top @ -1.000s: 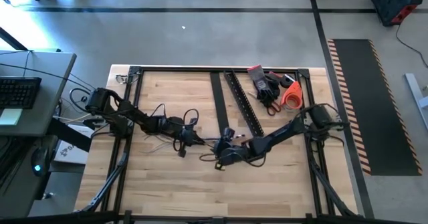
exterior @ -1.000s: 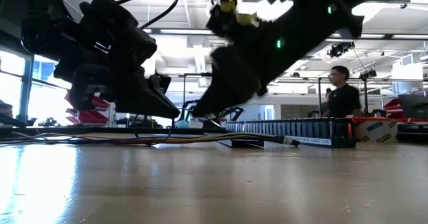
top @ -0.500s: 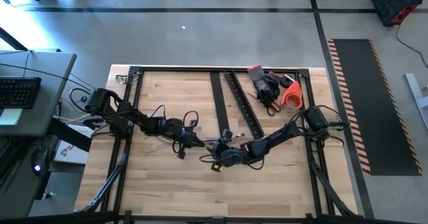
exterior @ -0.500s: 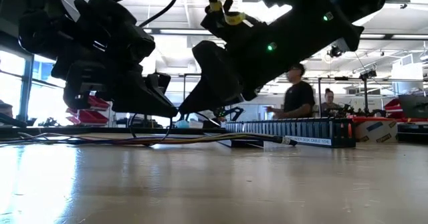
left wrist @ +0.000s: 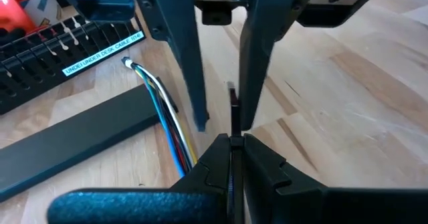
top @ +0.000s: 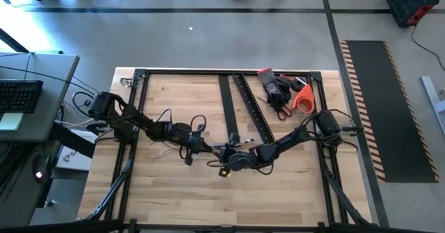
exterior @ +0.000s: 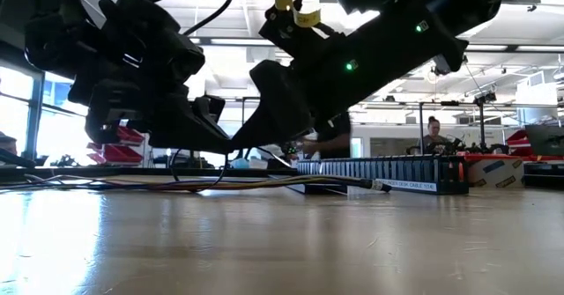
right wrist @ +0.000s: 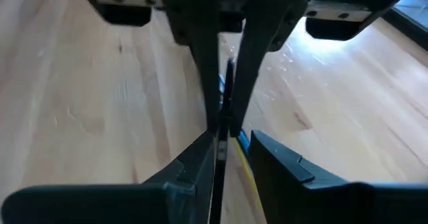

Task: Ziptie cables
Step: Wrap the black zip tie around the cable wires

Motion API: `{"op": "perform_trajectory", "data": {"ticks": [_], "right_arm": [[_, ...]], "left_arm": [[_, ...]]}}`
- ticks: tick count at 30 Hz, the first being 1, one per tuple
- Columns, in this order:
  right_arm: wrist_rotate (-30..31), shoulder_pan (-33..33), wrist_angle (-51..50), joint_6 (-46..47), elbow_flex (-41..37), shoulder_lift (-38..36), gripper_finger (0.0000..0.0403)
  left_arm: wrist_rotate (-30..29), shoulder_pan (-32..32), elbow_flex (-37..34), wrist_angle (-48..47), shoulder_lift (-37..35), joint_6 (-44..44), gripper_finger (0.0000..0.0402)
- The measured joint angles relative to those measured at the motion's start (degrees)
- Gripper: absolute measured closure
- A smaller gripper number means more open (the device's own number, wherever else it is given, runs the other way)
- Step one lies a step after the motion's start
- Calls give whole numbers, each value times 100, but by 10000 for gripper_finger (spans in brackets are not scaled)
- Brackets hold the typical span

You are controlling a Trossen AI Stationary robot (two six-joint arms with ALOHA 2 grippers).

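Observation:
The cables [left wrist: 162, 110], a thin bunch of white, blue, yellow and red wires, lie flat on the wooden table [top: 174, 191] and run under both grippers [exterior: 264, 182]. My left gripper [left wrist: 232, 158] sits mid-table [top: 203, 148] and is shut on a thin black strip [left wrist: 232, 107], apparently a zip tie. My right gripper [right wrist: 237, 158] faces it from the right [top: 217, 155], open. Its two fingers [left wrist: 190, 63] stand on either side of the strip's free end, just above the cables. My left gripper pinches the thin black strip [left wrist: 232, 138] between its two fingers, coming slanting down from the table's left. The strip sticks out past the fingertips, clear of the table, toward the right gripper. My right gripper: the strip [right wrist: 219, 158] runs close along one finger; whether it touches, I cannot tell.
A flat black rail [top: 226, 101] and a slotted black rail [top: 254, 108] lie behind the grippers, toward the far edge. Black gloves [top: 274, 87] and an orange-handled tool [top: 302, 99] sit at the far right corner. Bare wood lies along the near edge. People stand in the room behind [exterior: 432, 136].
My right gripper has moved slightly toward the table's left, until its fingers stand around the strip held by my left gripper. My left gripper has kept still. A person has walked across the room behind the table.

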Motion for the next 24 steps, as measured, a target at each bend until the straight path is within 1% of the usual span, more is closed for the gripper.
{"op": "perform_trajectory", "data": {"ticks": [3, 5, 7, 11, 16, 18, 24], "right_arm": [[-11, -1, 66, -31, 0, 49, 323], [-14, 1, 89, -31, 0, 78, 331], [-5, -1, 132, -14, 0, 87, 348], [24, 3, 312, -91, -2, 87, 393], [145, 88, 180, 125, -2, 54, 400], [319, 206, -132, 412, -2, -67, 400], [999, 868, -1458, 1825, -2, -588, 401]], "left_arm": [[2, 0, 0, 0, 0, -2, 396], [4, 0, 0, 0, 0, -2, 396], [2, 0, 2, 0, 0, -2, 396], [14, 0, 2, -7, 0, -50, 396], [-8, 5, 8, 1, 0, -14, 396], [-47, 31, 11, 1, 0, 61, 396], [62, 202, 11, 24, 0, 315, 396]]}}
